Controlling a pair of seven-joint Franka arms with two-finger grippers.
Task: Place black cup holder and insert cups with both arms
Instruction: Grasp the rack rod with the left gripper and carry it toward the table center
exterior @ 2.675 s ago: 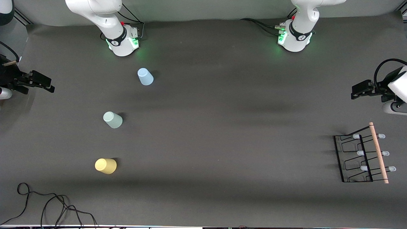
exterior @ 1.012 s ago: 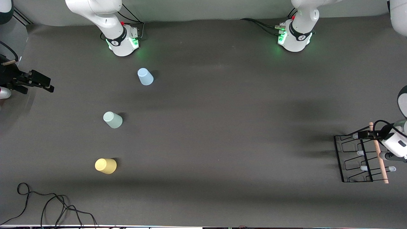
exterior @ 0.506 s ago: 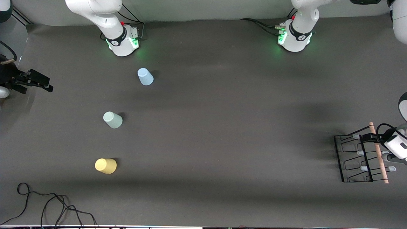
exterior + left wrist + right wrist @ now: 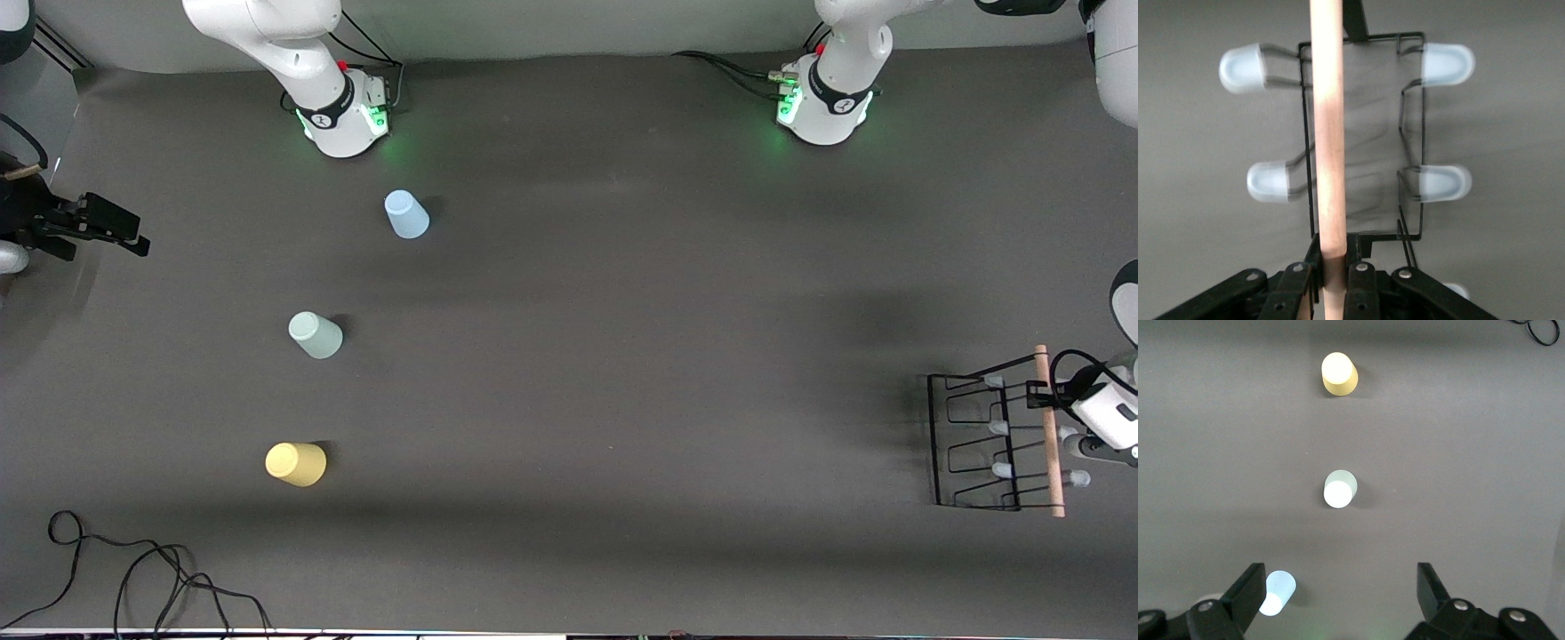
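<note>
Table (image 4: 622, 293): dark grey mat, carrying everything listed below.

Left arm (image 4: 840, 53): rising from its green-lit base and reaching over its own end of the table.

Right arm (image 4: 284, 44): waiting, its wrist sitting high over the table at its own end.

Holder (image 4: 973, 440): black wire rack sitting near the table edge at the left arm's end, nearer the front camera than the left base and well apart from all three cups. Its wooden rod (image 4: 1327, 133) is running along the top, with pale blue peg tips (image 4: 1445, 65) sticking out on both sides.

Left gripper (image 4: 1333, 283): sitting over the holder, fingers (image 4: 1361, 293) pressing against both sides of the rod and clamping it; also showing in the front view (image 4: 1042, 395).

Right gripper (image 4: 111, 233): hanging high over the right arm's end of the table, jaws spread wide and holding nothing, its fingers (image 4: 1248, 590) framing the cups in its wrist view.

Cups, all standing upside down toward the right arm's end, spaced well apart in a row:
- blue cup (image 4: 406, 214), nearest the right base, also (image 4: 1277, 593)
- green cup (image 4: 315, 334), between the other two, also (image 4: 1339, 489)
- yellow cup (image 4: 296, 463), nearest the front camera, also (image 4: 1339, 373)

Cable (image 4: 133, 569): black, lying in loose loops at the table corner nearest the front camera, near the yellow cup
</note>
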